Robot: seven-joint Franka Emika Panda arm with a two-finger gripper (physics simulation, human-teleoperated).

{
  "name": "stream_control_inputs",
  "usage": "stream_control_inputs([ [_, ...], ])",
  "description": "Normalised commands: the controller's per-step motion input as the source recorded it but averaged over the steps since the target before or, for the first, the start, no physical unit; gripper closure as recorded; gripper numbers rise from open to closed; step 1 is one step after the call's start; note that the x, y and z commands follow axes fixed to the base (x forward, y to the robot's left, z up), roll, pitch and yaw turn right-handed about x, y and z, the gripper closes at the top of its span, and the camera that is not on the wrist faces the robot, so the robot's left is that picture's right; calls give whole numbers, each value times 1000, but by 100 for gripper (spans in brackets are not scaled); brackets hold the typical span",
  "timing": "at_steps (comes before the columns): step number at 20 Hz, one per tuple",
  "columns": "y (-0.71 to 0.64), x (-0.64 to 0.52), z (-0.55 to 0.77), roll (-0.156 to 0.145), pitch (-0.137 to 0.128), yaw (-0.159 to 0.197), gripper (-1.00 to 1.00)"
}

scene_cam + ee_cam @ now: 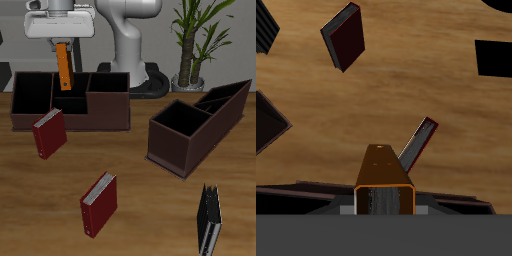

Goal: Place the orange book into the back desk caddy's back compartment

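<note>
My gripper [61,47] is shut on the top end of the orange book [63,68], which hangs upright. In the wrist view the book [386,182] shows end-on, with pale page edges. The book's lower end hangs over the divided middle section of the back desk caddy [100,112], a long dark brown box with straight walls. The back compartment [76,86] is the small rear cell just beside the book's lower end. I cannot tell whether the book has entered the cell.
A dark red book [48,133] stands in front of the caddy, and another [98,204] stands nearer the table's front edge. A dark brown caddy with slanted top edges [195,128] stands beside them. A black book [208,221] stands near the front edge.
</note>
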Motion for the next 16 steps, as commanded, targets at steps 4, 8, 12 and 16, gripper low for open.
stream_control_inputs([
  [4, -248, -273, 55, -12, -7, -67, 100],
  [8, -127, -228, 25, -1, -3, -10, 100],
  [12, 6, -293, 75, 19, -13, 20, 100],
  [16, -72, -274, 138, -10, -9, 60, 100],
])
